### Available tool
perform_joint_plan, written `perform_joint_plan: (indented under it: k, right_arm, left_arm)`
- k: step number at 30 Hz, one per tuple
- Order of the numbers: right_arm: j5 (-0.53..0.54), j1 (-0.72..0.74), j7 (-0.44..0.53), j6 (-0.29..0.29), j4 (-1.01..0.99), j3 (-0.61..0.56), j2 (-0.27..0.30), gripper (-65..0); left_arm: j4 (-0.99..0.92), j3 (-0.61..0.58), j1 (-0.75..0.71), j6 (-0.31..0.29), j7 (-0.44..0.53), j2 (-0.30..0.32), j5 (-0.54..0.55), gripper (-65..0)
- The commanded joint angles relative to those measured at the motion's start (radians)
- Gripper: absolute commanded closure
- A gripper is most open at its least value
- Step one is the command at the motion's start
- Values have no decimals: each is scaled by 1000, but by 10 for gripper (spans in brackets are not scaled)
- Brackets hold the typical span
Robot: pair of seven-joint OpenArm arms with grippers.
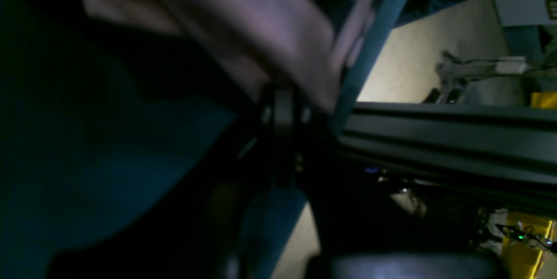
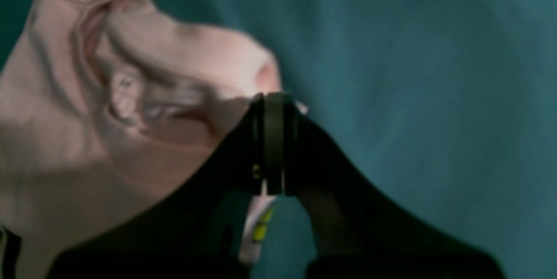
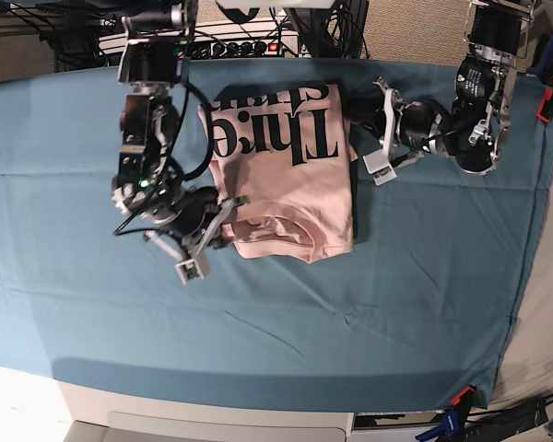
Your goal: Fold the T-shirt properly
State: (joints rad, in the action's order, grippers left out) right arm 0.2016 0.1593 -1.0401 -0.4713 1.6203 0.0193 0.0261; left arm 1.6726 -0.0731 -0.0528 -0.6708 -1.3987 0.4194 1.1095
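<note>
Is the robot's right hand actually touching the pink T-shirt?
Not touching. In the right wrist view the right hand is shut and empty, with the T-shirt fabric below its tips.

You are looking at a big, soft, pale pink cotton T-shirt (image 3: 290, 189) that lies folded in a thick block near the far side of the table. Its top face shows big black letters that read upside down from the base camera. The near edge of the T-shirt is bunched and wrinkled, and up close the right wrist camera shows rumpled pink folds there with a small yellow mark.
</note>
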Motion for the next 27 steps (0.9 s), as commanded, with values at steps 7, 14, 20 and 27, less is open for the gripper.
perform_joint_plan:
  k: [7,14,20,27]
  right_arm:
    - [-144,87,-2,101,60,72,125,0]
    - [27,-52,-96,116,241,352,240,0]
    - [385,-414,-146,50,489,623,248,0]
    - [532,-742,-146,-40,589,855,162,0]
  left_arm:
    - [114,89,-6,10,19,119,-27,0]
    - [258,464,-174,166,159,146,-213,0]
    - [484,840,-425,264,220,14,-304,0]
    - [543,1010,-634,217,242,-152,-305,0]
